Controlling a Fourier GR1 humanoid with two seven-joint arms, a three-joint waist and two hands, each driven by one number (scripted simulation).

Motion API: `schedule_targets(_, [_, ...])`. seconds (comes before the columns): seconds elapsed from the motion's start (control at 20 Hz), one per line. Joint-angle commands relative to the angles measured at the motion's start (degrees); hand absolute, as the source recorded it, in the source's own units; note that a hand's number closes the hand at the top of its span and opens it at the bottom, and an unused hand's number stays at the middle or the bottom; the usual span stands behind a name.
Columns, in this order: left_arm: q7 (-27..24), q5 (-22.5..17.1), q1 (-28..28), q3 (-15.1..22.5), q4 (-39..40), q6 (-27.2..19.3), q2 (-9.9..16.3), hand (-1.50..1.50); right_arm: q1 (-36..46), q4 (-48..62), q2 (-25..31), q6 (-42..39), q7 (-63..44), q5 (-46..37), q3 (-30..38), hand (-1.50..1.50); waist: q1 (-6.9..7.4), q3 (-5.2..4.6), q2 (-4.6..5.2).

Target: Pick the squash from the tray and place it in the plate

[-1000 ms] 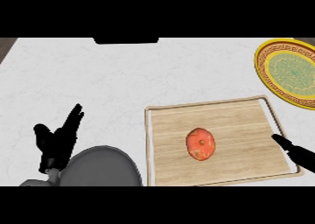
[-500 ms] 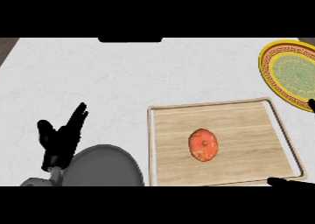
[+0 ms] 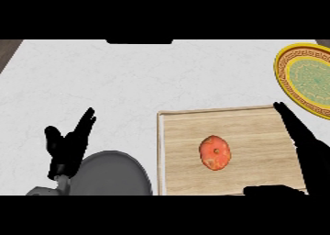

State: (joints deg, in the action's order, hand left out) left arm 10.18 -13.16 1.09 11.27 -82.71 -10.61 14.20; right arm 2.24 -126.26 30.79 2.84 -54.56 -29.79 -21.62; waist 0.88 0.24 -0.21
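The step in hand was the reach: the squash [image 3: 215, 153] lay untouched near the middle of the wooden tray [image 3: 262, 124], and nothing had yet been lifted. The right hand [image 3: 310, 153] stood over the tray's right side, its fingers straight and spread wide from the thumb, which showed at the near edge of the tray. The squash sat to the left of that hand, apart from it, outside the broad gap between fingers and thumb and not in contact with either.

The next move, as I judged it, called for the hand to shift left and down until fingers and thumb flanked the squash, then curl round it, lift it and carry it to the far right, where the plate [image 3: 289, 75] waited just beyond the tray's far right corner.

The squash was a small oval, orange-red with paler mottling, and its rounded skin looked smooth, so it might roll if nudged. The tray was pale, grained wood, rectangular, with a low raised rim. The plate was round, with a yellow patterned border and a green centre. The counter [image 3: 127, 78] was white and faintly marbled.

The left hand [image 3: 69, 144] rested open at the near left, fingers up.
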Motion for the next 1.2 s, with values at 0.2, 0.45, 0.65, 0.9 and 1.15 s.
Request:
schedule_targets(0.2, [2.5,0.8,-1.2,1.7,-0.4,-0.9,-3.9,0.0,5.8,5.0,-8.9,-5.2,-10.4,-5.0,-6.6,-1.5,-0.6,-0.27,0.18])
schedule_targets(0.45, [-0.2,-0.1,-2.1,-0.7,2.2,2.9,-2.7,0.0,7.4,11.3,-15.6,-4.5,-9.1,-8.7,-9.5,-1.5,-0.64,-0.27,0.22])
schedule_targets(0.65, [0.2,-1.0,-0.2,-3.2,4.5,4.9,-1.9,0.0,5.6,17.1,-17.7,-1.7,-2.9,-11.1,-9.7,-1.5,-0.73,-0.26,0.28])
schedule_targets(0.9, [0.1,3.3,-1.6,0.2,3.0,1.2,-6.0,0.0,3.1,15.0,-16.4,-4.7,-4.9,-14.6,-9.2,-1.5,-0.99,-0.25,0.21])
schedule_targets(1.15, [0.2,1.6,-0.7,-3.0,2.9,4.7,-3.5,0.0,9.9,20.2,-20.5,-9.4,-8.8,-16.6,-6.2,-1.5,-0.7,-0.27,0.27])
